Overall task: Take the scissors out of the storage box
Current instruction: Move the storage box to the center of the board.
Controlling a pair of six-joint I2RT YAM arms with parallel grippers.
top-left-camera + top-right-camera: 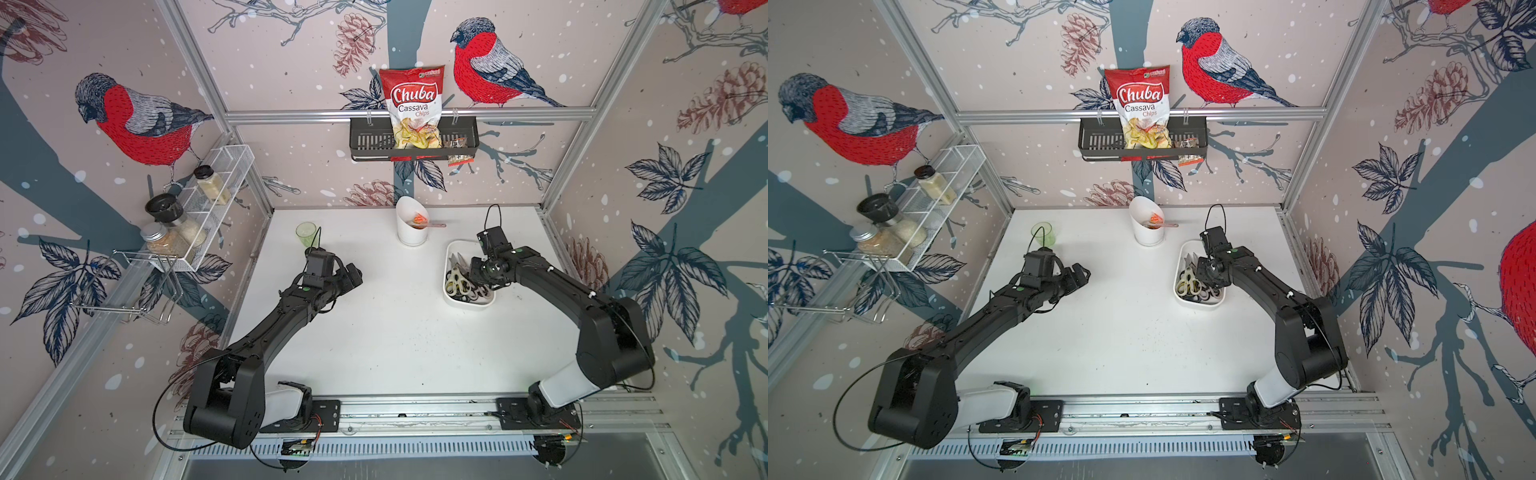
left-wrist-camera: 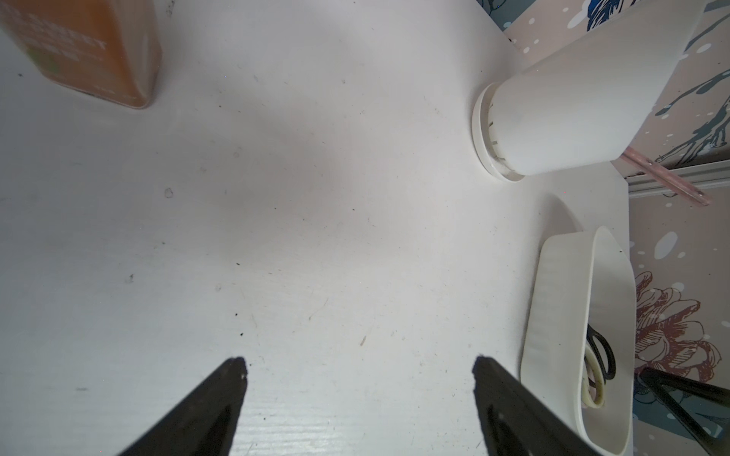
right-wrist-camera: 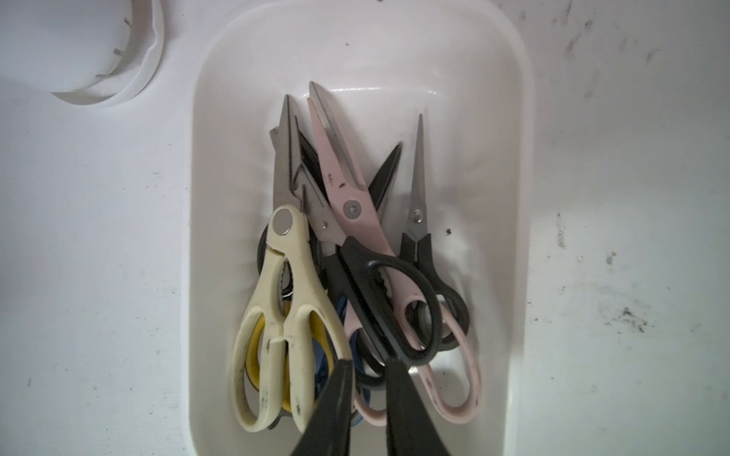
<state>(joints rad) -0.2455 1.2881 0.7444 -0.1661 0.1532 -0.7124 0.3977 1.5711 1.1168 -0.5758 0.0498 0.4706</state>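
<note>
Scissors (image 3: 351,209) piled in storage box (image 3: 521,197), right-hand side of bench (image 2: 316,197). Right claw (image 3: 371,361) above the handles, jaws narrowly apart; grip cannot be told. Left claw (image 2: 359,363) wide open, empty, above bench.

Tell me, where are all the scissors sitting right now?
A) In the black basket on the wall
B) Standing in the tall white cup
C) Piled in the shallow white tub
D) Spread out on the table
C: the right wrist view shows the scissors heaped together inside the shallow white tub.
</note>
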